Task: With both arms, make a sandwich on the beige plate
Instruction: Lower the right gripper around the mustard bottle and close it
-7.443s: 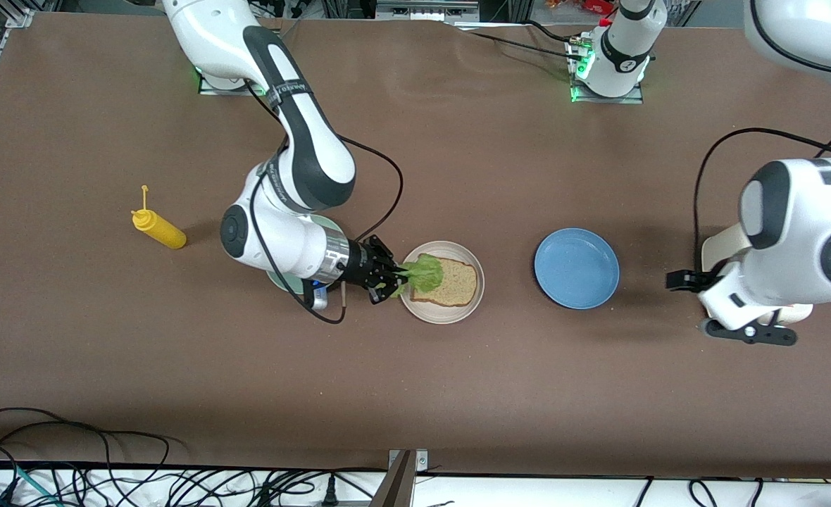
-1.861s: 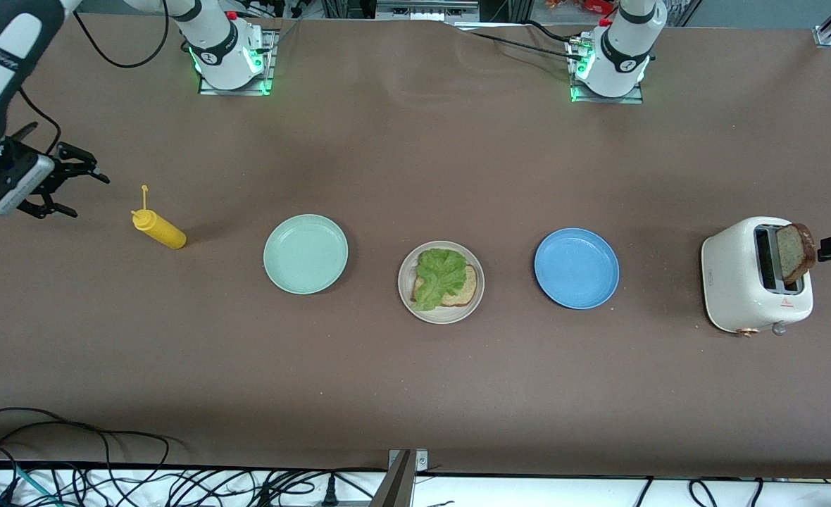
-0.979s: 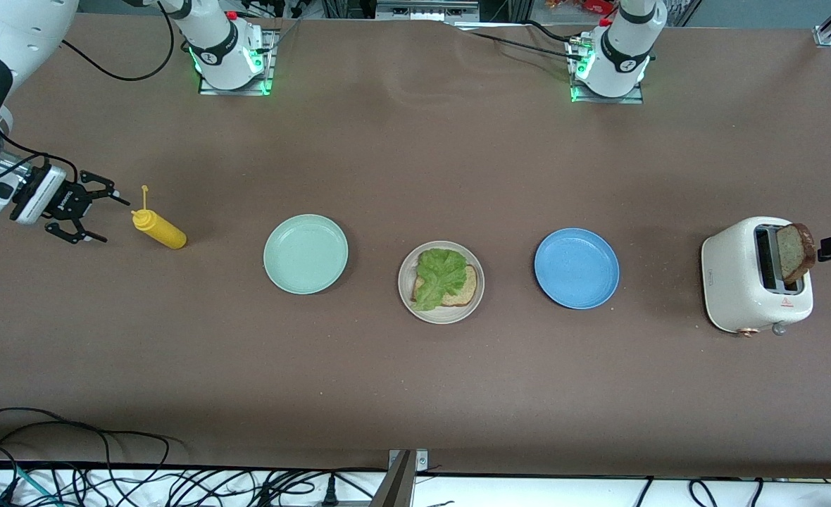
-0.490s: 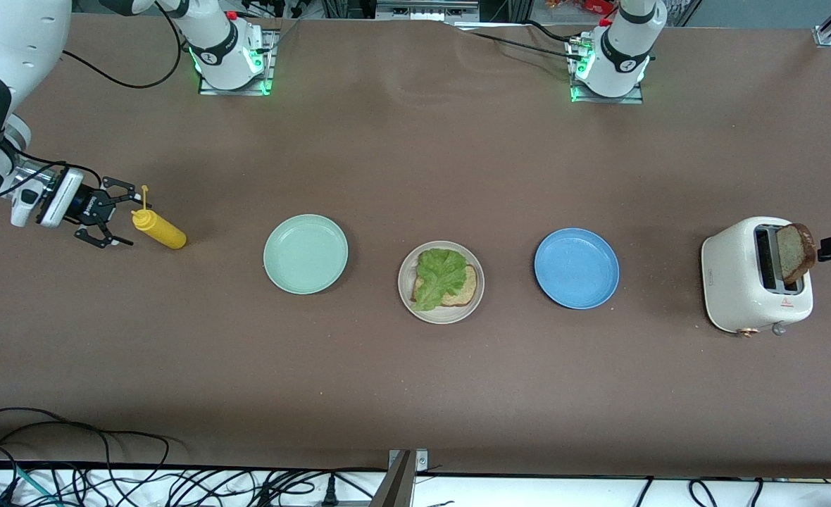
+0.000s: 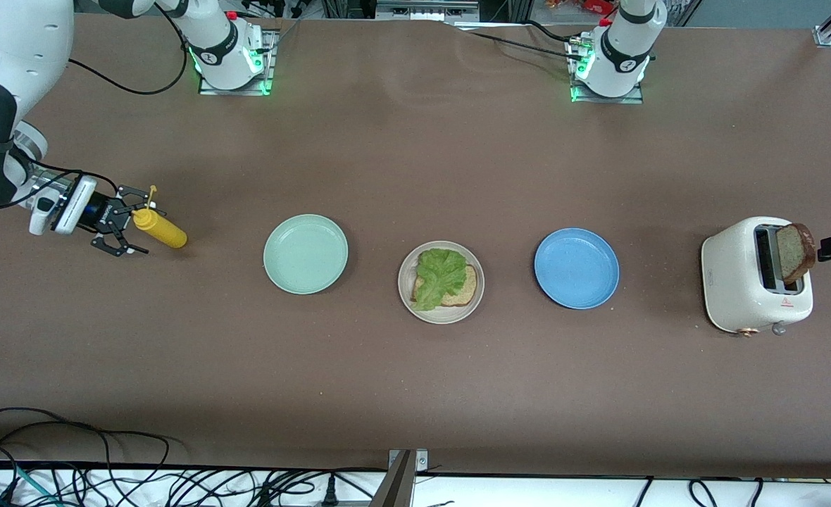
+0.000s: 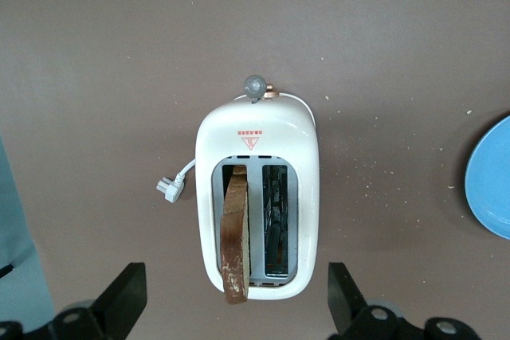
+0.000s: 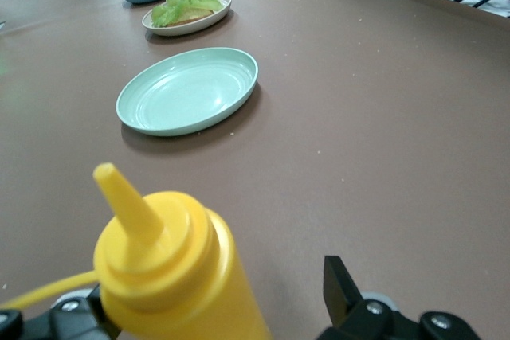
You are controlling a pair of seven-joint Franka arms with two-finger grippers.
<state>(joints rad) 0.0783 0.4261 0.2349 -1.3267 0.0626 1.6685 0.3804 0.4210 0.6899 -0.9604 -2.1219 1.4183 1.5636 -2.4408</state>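
Brown and matte, the desk [image 5: 415,366] carries a row of things from one arm's end to the other: a yellow squeeze bottle [image 5: 158,229], a mint-green plate [image 5: 305,253], the beige plate [image 5: 473,299], a blue plate [image 5: 576,267] and a white toaster [image 5: 743,282]. On the beige plate lies one slice of bread [image 5: 461,287] with a lettuce leaf [image 5: 438,274] draped over it, so the sandwich is half built and lacks its top slice. That second slice [image 6: 235,244] stands raised in one slot of the toaster, directly below the left tool [image 6: 235,308], whose fingers are spread wide, one to each side of the toaster and touching nothing; the beige plate is well apart from this tool, past the blue plate. The right tool [image 5: 125,229] sits low at the right arm's end of the desk with its fingers spread about the cap end of the standing bottle, not yet pressed on it; from this tool the beige plate lies past the mint-green plate. The step in hand looks like a sauce pickup. I judge the next move calls for the right tool to press together on the bottle's body below the cap, firmly enough not to slip yet not so hard as to squirt, then lift it and carry it over the lettuce.
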